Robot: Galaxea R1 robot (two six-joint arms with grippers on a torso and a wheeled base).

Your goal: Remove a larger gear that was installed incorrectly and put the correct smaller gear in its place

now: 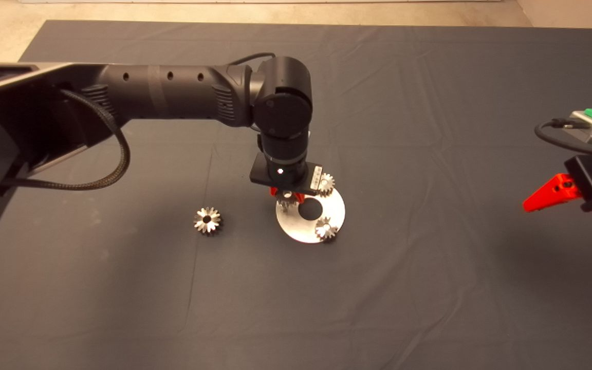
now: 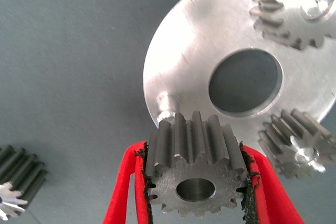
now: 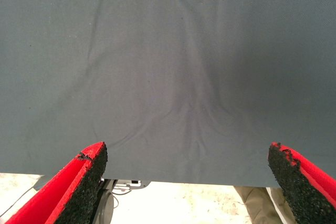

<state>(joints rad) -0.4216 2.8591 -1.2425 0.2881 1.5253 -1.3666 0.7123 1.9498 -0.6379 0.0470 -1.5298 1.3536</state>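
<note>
My left gripper (image 1: 287, 196) (image 2: 195, 179) is shut on a smaller gear (image 2: 194, 169) and holds it just above the left rim of the round metal plate (image 1: 296, 223) (image 2: 194, 51), close to a bare silver pin (image 2: 168, 104). Two more smaller gears (image 1: 325, 182) (image 1: 326, 229) sit on pins on the plate; both also show in the left wrist view (image 2: 294, 9) (image 2: 298, 144). The larger gear (image 1: 207, 221) (image 2: 16, 182) with star-like teeth lies on the mat left of the plate. My right gripper (image 1: 545, 198) (image 3: 186, 182) is open and empty at the right edge.
The plate has a round centre hole (image 1: 310, 208) (image 2: 245, 81). The dark mat (image 1: 429, 282) lies wrinkled around it. The left arm (image 1: 172, 92) reaches across the mat from the left. The mat's edge and floor (image 3: 184, 205) show in the right wrist view.
</note>
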